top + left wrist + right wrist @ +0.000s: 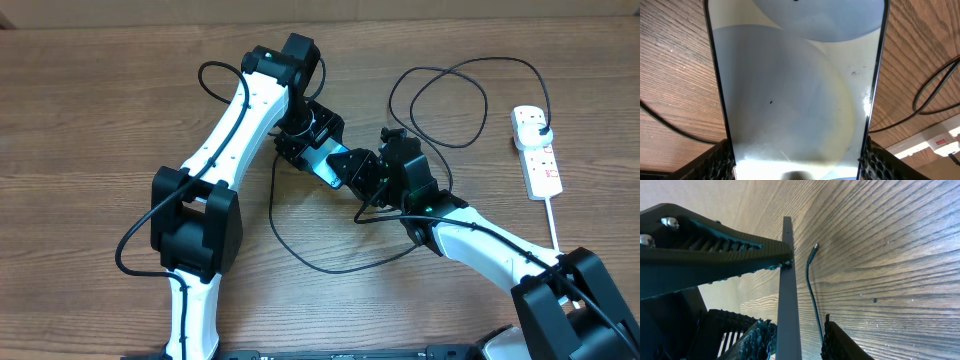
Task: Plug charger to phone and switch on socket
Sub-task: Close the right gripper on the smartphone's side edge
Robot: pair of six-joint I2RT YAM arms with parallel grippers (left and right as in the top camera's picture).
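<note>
The phone [325,168], teal screen up, is held off the table in my left gripper [312,140]. In the left wrist view the phone [790,90] fills the frame, with both fingers of my left gripper [796,162] pressed on its long edges. My right gripper [360,172] is at the phone's lower right end. In the right wrist view the fingers of my right gripper [799,337] stand apart. The phone's thin edge [787,280] lies between them, and the charger's connector lies on the table beyond them, tip free. The socket [537,150] lies far right with the charger's white plug [537,122] in it.
The black charger cable [440,95] loops widely between the arms and the socket, and another loop lies below the grippers [330,265]. The socket's thick white cord [553,225] runs toward the right arm's base. A left gripper finger [705,235] crosses the right wrist view.
</note>
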